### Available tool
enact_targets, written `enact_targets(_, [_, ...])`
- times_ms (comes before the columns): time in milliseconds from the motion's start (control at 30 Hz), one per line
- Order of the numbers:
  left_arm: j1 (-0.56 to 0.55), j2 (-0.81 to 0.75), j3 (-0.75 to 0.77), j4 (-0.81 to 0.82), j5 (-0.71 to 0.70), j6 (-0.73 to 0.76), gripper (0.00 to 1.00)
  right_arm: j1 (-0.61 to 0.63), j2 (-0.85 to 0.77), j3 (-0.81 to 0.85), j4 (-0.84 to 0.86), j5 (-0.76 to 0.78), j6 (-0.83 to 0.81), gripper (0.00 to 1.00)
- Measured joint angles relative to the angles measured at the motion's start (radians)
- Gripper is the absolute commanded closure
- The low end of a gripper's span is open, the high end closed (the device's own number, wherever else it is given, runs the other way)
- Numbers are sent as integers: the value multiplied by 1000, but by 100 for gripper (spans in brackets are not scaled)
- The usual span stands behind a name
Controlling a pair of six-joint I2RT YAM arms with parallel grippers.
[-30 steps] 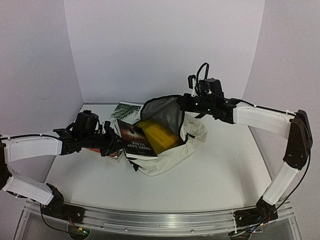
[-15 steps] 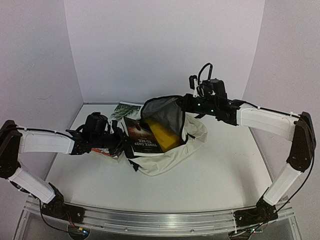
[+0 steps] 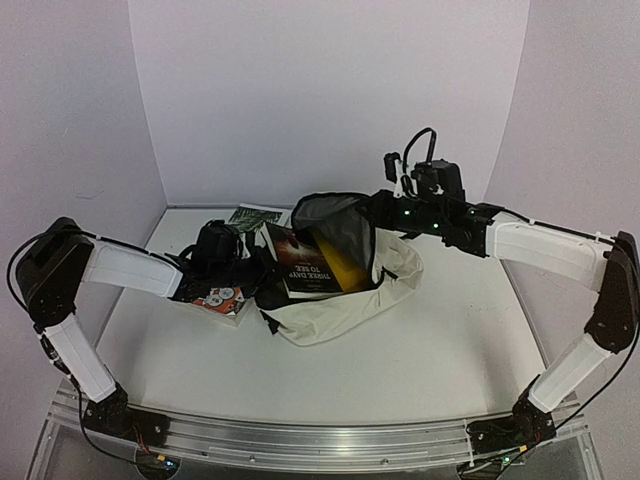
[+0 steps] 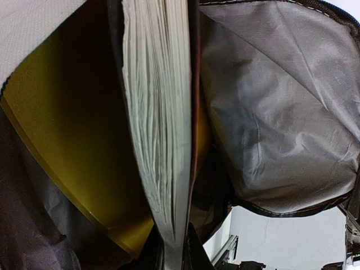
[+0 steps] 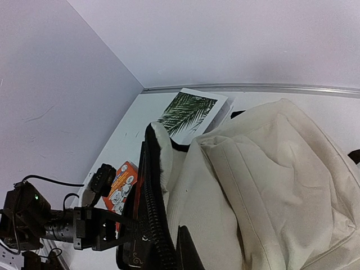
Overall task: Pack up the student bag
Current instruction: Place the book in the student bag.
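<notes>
The student bag point(image 3: 345, 300) is a cream backpack lying mid-table, its mouth held open and showing grey lining point(image 4: 281, 112). My right gripper point(image 3: 378, 208) is shut on the bag's zippered top rim point(image 5: 154, 214) and holds it up. My left gripper point(image 3: 262, 272) is shut on a dark-covered book point(image 3: 300, 262), whose page edge point(image 4: 160, 140) stands upright halfway inside the mouth. A yellow book point(image 3: 340, 262) lies in the bag beside it and fills the left of the left wrist view point(image 4: 73, 129).
An orange cartoon-covered book point(image 3: 218, 297) lies on the table under my left arm; it also shows in the right wrist view point(image 5: 119, 183). A palm-leaf book point(image 3: 255, 215) lies behind it near the back wall, with the table's left wall close by.
My left gripper has moved right and carried the dark book from outside the bag into its mouth. The right gripper has lifted the rim slightly and moved right.
</notes>
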Motion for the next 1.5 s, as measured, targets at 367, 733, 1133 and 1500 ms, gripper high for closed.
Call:
enact_targets(367, [-50,105,90,37,-26,-48,91,28,-1,-3,5,41,19,100])
enact_targets(733, [-79,134,138,-105,-57,4,47,32,-2,-3,5,58,36,100])
enact_targets(1133, [-79,66,221,-344,-134,143,49,32,-2,-3,6,61,36,100])
enact_targets(1500, [-86,165,295,-398,-122,174,59,35,-2,-3,6,56,35,100])
